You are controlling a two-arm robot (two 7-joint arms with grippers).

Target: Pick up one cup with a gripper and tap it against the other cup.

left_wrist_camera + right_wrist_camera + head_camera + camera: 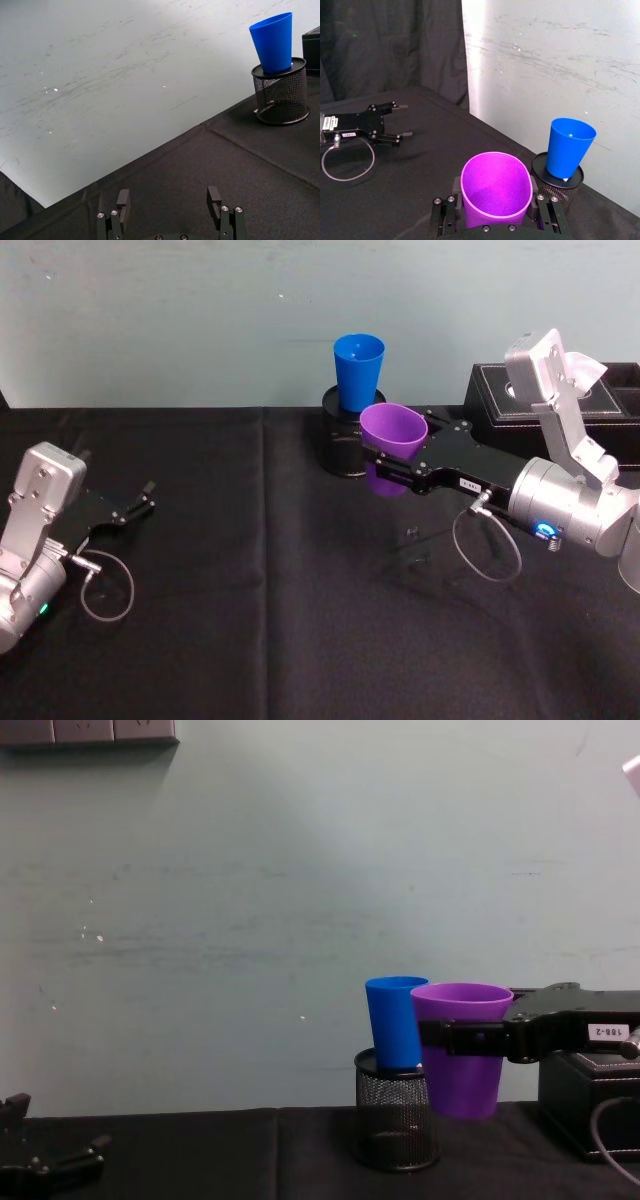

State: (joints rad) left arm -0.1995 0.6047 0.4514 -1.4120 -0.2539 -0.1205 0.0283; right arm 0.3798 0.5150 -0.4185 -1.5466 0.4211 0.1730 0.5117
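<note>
The purple cup [393,430] hangs above the black cloth with my right gripper [388,454] shut on its upper half; its rim stays level. In the right wrist view the purple cup [495,187] sits between the two black fingers. The blue cup [359,370] stands upright on an upturned black mesh pen pot [340,448] just behind and left of the purple one. In the right wrist view a small gap separates the blue cup [568,147] from the purple one. In the chest view the purple cup [462,1050] overlaps the blue cup [395,1020]. My left gripper [140,502] rests open at the far left.
A black leather box [500,390] stands at the back right, behind my right arm. The table is covered in black cloth [260,620], with a pale wall close behind. A loose cable loop [490,540] hangs under the right wrist.
</note>
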